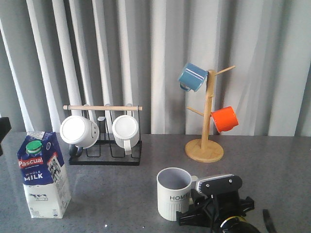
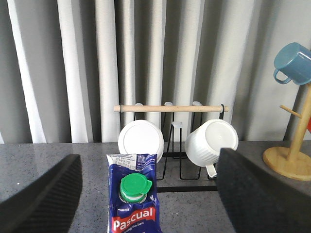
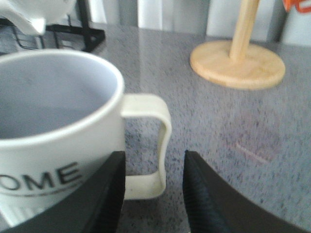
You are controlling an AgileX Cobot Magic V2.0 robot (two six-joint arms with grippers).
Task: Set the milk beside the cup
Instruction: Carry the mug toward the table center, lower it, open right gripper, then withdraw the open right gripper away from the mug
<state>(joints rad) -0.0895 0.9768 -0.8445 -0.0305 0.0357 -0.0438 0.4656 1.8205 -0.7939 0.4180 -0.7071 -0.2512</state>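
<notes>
Cream cup (image 1: 173,193) handle sits between the right fingers (image 3: 109,194) — spread; left fingers (image 2: 46,194) spread short of the milk (image 2: 133,199).

I count five mugs: one cream cup (image 1: 173,193) lettered "HOME", two white mugs (image 1: 79,131) (image 1: 125,129) on the black rack (image 1: 104,156) left of it, and a blue mug (image 1: 192,76) and an orange mug (image 1: 225,119) on the one wooden mug tree (image 1: 207,121) behind it. One milk (image 1: 43,174) carton stands far left of the cup.
</notes>
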